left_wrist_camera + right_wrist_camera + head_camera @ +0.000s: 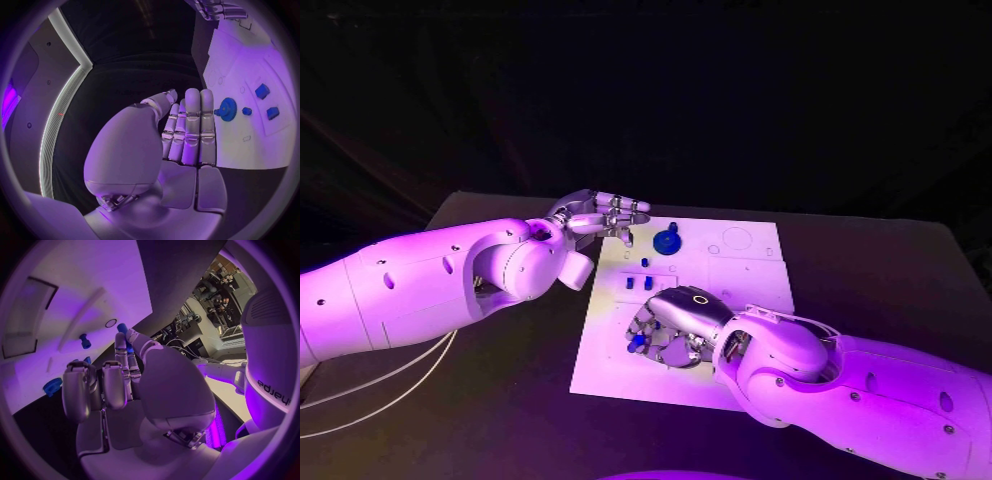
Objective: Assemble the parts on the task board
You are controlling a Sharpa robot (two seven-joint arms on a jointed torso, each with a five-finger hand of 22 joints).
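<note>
Hovering over the near part of the task board (747,275), the right hand (672,325) curls round a small blue part (638,341) that could slip from so slight a pinch, while the left hand (600,218), fingers straight and together, holds nothing beside the blue gear (666,241).

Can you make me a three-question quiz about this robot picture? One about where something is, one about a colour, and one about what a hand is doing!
1. Where is the gear? A on the task board; B on the floor; C in a cup.
2. What colour is it? A red; B blue; C green.
3. The left hand is: A holding a part; B empty, fingers straight; C pressing a button.
Answers: 1 A, it lies on the white plate. 2 B, it is plainly blue. 3 B, nothing is between its fingers.
</note>
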